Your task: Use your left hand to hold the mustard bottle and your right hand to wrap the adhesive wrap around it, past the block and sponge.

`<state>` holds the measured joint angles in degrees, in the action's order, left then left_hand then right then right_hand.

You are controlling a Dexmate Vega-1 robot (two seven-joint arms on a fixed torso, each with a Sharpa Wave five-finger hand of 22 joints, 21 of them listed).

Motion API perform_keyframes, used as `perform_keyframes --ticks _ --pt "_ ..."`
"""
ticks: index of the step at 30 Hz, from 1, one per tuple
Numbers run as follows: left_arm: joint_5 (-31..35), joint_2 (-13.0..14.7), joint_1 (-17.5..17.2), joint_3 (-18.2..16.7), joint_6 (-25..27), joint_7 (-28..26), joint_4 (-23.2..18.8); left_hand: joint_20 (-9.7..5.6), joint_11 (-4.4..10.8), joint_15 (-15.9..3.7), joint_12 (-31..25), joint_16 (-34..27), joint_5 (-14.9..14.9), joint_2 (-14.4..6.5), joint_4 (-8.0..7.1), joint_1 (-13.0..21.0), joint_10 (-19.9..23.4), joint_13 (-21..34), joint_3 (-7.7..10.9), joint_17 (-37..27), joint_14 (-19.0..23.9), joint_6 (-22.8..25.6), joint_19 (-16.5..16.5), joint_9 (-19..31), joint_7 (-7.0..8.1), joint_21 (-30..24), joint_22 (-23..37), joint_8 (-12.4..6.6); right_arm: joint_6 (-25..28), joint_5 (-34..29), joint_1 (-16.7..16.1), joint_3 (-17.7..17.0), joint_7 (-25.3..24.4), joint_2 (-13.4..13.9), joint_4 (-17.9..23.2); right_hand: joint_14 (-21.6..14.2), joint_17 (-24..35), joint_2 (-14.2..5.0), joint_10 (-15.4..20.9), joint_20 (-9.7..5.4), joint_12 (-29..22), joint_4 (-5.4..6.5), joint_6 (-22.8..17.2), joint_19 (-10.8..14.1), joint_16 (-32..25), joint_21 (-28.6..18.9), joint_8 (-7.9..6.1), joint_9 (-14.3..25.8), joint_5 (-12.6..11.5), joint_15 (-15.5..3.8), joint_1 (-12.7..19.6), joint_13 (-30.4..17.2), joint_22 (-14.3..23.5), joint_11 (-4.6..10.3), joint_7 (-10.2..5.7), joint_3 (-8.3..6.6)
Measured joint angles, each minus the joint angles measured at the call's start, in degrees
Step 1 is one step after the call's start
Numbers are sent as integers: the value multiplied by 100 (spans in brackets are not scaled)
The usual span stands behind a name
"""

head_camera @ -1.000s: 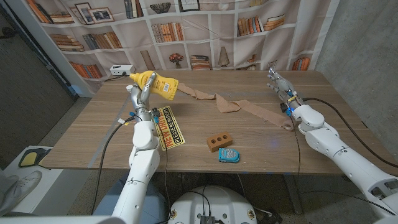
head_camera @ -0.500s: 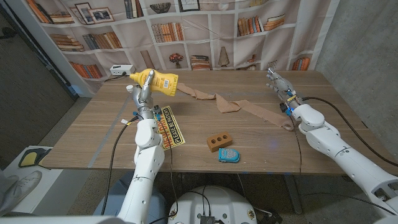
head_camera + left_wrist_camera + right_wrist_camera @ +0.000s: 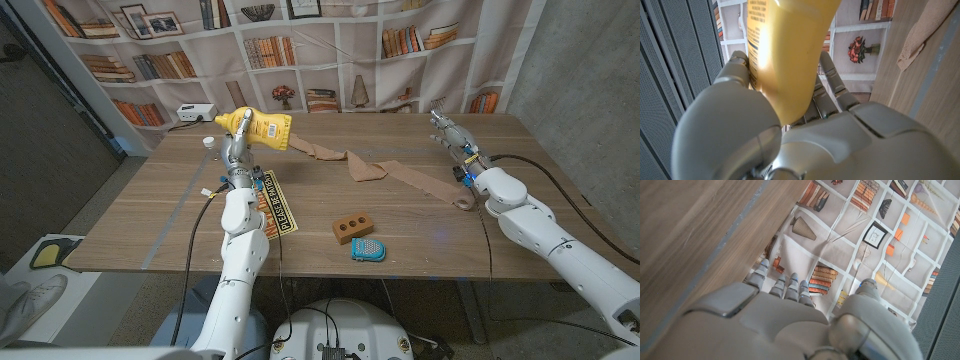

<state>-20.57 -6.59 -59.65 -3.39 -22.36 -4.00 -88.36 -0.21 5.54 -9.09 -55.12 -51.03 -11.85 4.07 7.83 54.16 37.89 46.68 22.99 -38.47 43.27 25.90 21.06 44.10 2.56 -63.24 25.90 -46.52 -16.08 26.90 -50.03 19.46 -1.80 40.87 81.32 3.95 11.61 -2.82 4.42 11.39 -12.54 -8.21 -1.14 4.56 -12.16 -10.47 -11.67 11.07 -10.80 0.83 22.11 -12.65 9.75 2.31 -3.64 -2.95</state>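
one mustard bottle [image 3: 258, 129], one block [image 3: 353, 228], one sponge [image 3: 367, 249].

One mustard bottle [image 3: 258, 130], one tan wrap [image 3: 385, 171], one block [image 3: 353, 227], one sponge [image 3: 367, 249], and maybe one bottle cap [image 3: 208, 143].

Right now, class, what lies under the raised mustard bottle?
Under the mustard bottle, held up by the left hand, is bare table; the adhesive wrap lies apart from the bottle. The hand covers its underside.
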Motion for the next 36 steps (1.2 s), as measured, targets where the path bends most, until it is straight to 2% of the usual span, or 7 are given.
perform_keyframes --ticks 3,5,17,22,25,30,36 --pt "-6 -11 9 -4 0 34 3 0 -1 0 0 40 1 0 0 0 -1 -25 0 23 0 0 0 -6 0 0 -34 0 8 -29 -52 -25 -27 68 83 -19 27 23 45 0 0 1 -82 0 -39 -25 -20 0 0 -19 38 -8 0 16 -82 -1" --pt "-8 -30 25 -18 2 49 12 0 -1 0 0 44 15 0 0 0 -1 -49 0 27 0 0 0 -16 0 -39 -43 0 32 -87 -102 -54 -78 132 164 -19 27 23 54 0 0 0 -89 0 -39 -35 -20 0 0 -19 38 -8 0 -74 -89 0" --pt "1 -88 37 -39 24 84 30 0 0 -4 2 84 16 29 26 31 0 -103 26 74 4 0 1 -60 0 -79 -163 0 130 -211 -293 -168 -217 358 421 -50 26 24 54 39 0 0 -47 43 -39 -55 -20 -1 0 11 84 -28 -1 -209 1 1" --pt "34 -129 38 -52 14 49 47 0 -20 -33 2 89 16 29 26 31 22 -135 26 104 76 20 1 -86 -21 -123 -216 0 163 -307 -329 -196 -290 431 469 -146 26 70 172 11 -73 -47 -204 275 -85 -80 -65 -1 0 -3 216 -64 -1 -326 337 -47" --pt "49 -147 38 -58 -1 18 52 0 -20 -33 2 89 16 29 26 31 22 -136 26 99 76 20 1 -110 -21 -123 -236 0 189 -369 -352 -209 -329 488 506 -194 26 69 253 -25 -89 -64 -307 356 -88 -122 -65 -1 0 10 294 -67 -1 -407 440 -63" --pt "57 -179 49 -63 -32 -13 81 0 -20 -32 4 128 16 29 25 31 22 -172 25 133 76 20 1 -125 -20 -123 -299 0 299 -458 -386 -217 -329 645 601 -194 26 96 260 -12 -89 -139 -252 381 -88 -123 -93 17 0 10 553 -81 -1 -414 528 -139" --pt "67 -211 83 -63 -61 -35 141 1 -20 -32 5 169 17 29 25 31 21 -213 25 133 76 20 1 -140 -20 -162 -359 0 453 -560 -433 -218 -244 856 741 -119 10 133 177 -55 -50 -166 -55 336 -48 -73 -61 66 0 43 797 -107 -12 -393 475 -202"
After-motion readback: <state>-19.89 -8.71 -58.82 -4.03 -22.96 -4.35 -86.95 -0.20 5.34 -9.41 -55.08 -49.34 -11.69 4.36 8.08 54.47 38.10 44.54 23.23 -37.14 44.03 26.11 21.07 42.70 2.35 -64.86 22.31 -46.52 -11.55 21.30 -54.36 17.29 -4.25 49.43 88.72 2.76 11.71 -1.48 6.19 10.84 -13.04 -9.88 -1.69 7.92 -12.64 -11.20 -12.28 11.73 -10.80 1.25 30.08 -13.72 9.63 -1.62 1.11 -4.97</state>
